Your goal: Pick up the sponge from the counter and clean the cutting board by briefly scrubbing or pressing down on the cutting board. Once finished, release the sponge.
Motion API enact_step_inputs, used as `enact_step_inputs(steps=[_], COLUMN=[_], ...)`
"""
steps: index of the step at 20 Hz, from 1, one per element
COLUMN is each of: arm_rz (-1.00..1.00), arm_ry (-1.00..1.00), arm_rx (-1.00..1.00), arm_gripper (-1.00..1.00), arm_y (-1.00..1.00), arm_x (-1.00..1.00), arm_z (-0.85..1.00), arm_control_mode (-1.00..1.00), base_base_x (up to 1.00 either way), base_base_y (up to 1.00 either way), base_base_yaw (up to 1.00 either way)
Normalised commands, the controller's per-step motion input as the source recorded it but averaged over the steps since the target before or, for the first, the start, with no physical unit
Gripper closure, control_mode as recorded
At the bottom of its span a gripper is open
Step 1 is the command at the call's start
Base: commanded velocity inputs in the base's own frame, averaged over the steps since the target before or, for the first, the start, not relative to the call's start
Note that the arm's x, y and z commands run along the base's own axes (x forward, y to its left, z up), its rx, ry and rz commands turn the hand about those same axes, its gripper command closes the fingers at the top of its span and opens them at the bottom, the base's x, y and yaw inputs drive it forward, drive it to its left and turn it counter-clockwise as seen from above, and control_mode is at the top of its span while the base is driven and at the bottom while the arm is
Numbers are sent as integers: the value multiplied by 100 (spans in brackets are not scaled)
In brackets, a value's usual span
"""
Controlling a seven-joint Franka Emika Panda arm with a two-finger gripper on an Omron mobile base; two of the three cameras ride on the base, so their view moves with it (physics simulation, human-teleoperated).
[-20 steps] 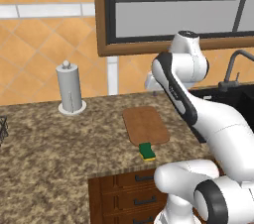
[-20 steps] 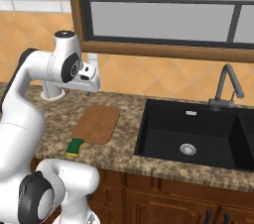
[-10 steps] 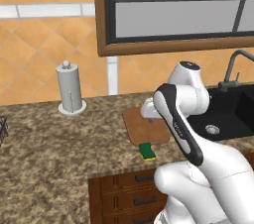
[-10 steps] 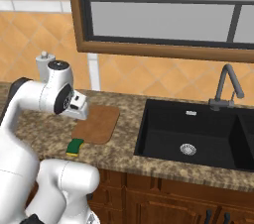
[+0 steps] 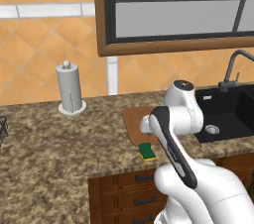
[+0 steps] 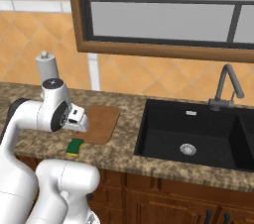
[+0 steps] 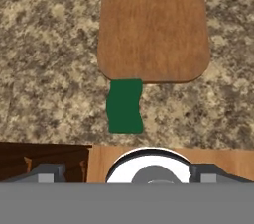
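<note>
The sponge lies on the granite counter near its front edge, its far end touching the near edge of the reddish-brown cutting board. From the hand view, the green sponge sits just below the cutting board. My gripper hangs above the counter's front edge, a short way above and in front of the sponge. Its fingertips stand wide apart with nothing between them, so it is open. My hand hovers in front of the board's near left corner.
A paper towel holder stands at the back left. The black sink with its faucet lies right of the board. Dark drawers sit under the counter. A wire rack shows at the far left edge.
The arm has folded down, bringing the hand from high above the board to low in front of its near edge and the sponge. Sponge and board have not moved.
</note>
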Motion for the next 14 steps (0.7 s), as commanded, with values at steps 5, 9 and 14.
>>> enact_step_inputs(steps=[5, 9, 14], arm_rz=[0, 0, 0], arm_ry=[1, 3, 1], arm_rx=[0, 0, -2], arm_gripper=[-100, -100, -100], arm_y=[6, 0, 9], arm_x=[1, 0, 0], arm_z=[-35, -28, -22], arm_control_mode=[-100, -100, -100], base_base_x=[0, 0, 0], base_base_y=[0, 0, 0], base_base_yaw=[0, 0, 0])
